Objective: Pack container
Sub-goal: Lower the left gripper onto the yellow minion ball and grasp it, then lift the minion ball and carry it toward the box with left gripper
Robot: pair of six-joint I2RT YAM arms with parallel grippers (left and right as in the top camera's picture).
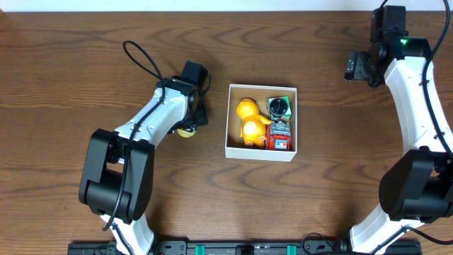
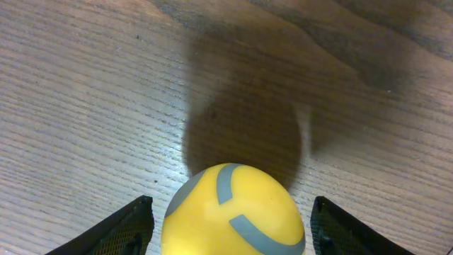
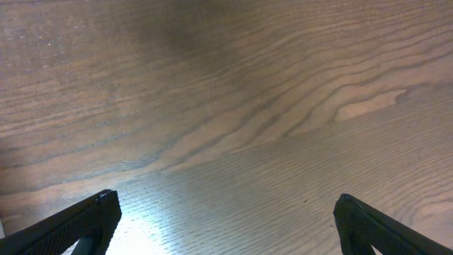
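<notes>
Three toys lie in the container [image 1: 259, 151], which sits mid-table [image 1: 71, 57]: a yellow duck-like figure [image 1: 248, 120], a red toy [image 1: 281, 137] and a round dark-and-green piece [image 1: 280, 106]. To its left, near but apart from its wall, a yellow ball with grey stripes [image 2: 237, 219] rests on the wood. The left end effector [image 2: 231, 204] straddles it, fingers spread and not touching it. The right end effector [image 3: 226, 205] — also open, holding nothing — hangs over the table well to the container's right.
</notes>
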